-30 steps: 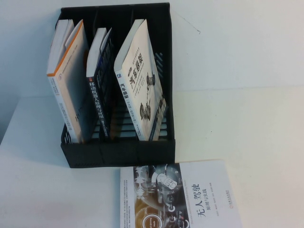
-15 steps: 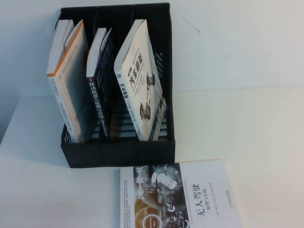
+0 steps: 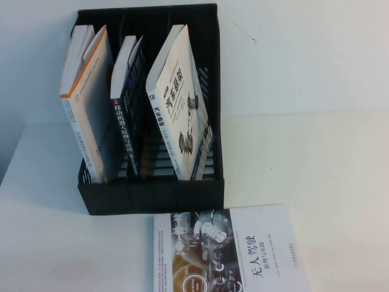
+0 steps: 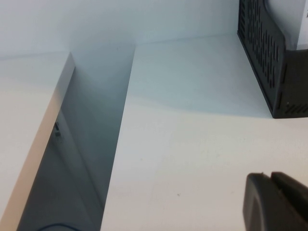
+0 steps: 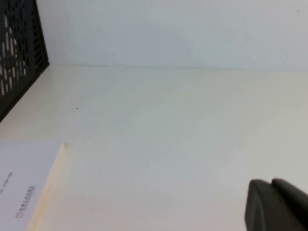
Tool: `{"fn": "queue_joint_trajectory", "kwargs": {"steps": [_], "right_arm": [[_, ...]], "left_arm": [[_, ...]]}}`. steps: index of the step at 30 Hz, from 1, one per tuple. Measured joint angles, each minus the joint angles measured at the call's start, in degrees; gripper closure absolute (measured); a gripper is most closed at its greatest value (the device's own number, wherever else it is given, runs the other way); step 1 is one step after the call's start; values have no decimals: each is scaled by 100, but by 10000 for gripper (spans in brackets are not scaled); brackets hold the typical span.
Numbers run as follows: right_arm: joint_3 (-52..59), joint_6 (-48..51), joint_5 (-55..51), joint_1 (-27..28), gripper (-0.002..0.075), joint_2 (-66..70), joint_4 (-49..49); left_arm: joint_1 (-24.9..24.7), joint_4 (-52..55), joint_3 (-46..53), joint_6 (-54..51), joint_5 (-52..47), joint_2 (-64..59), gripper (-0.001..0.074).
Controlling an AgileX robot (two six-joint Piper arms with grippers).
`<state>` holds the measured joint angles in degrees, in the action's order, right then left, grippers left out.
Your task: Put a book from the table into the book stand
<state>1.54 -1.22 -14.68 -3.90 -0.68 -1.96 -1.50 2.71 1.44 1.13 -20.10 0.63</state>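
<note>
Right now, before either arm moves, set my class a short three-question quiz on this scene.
1. Which slot of the stand holds the suspension book? A left, B middle, C right.
2. True or false: the left gripper touches the flat book.
3. Fill in: the right gripper hangs over bare ____ beside the flat book.

Key
1. C.
2. False: it hangs over bare table left of the stand, jaws shut.
3. table.
</note>
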Motion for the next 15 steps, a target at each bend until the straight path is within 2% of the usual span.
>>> {"fn": "queue_joint_trajectory", "kwargs": {"steps": [15], "right_arm": [[0, 0, -360, 195, 727, 0, 81]], "left_arm": [[0, 0, 0, 0, 0, 0, 738]]}}
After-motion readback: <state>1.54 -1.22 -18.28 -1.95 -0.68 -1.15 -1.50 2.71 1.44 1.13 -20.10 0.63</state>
